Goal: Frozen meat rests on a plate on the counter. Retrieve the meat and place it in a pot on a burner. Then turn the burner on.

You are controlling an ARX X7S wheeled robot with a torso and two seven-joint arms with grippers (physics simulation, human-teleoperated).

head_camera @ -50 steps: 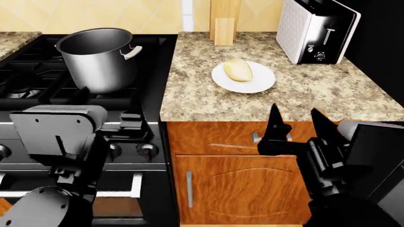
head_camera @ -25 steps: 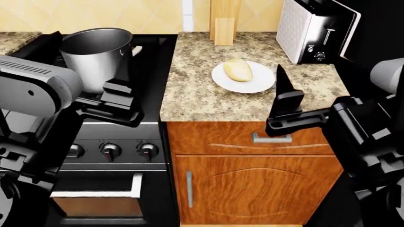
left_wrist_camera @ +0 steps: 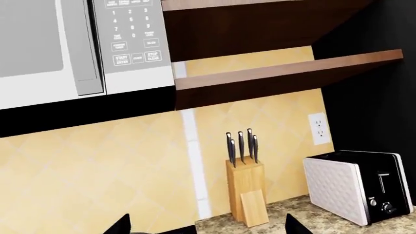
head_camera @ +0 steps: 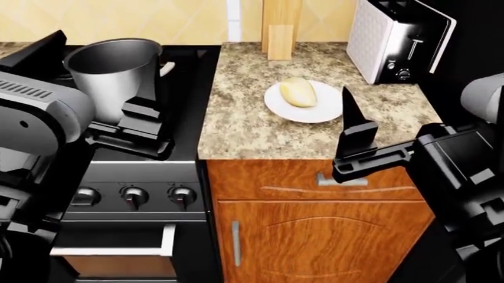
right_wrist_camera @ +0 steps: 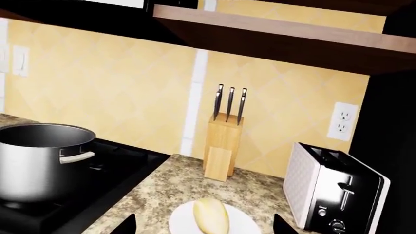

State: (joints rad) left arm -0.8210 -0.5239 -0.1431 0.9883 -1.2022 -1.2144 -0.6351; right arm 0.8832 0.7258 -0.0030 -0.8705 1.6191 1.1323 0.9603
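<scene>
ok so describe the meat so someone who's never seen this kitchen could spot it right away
Find the speckled granite counter to the right of the black stove. A round white plate lies on it, between the steel pot and the white toaster, in front of the wooden knife block. The meat is the smooth pale yellow-cream oval lump on that plate, the only rounded, soft-looking thing there.

On the microwave (left_wrist_camera: 85,46) keypad (left_wrist_camera: 133,29) we read the digits 1 to 9. We also make out START and STOP/CLEAR; the other keys blur
</scene>
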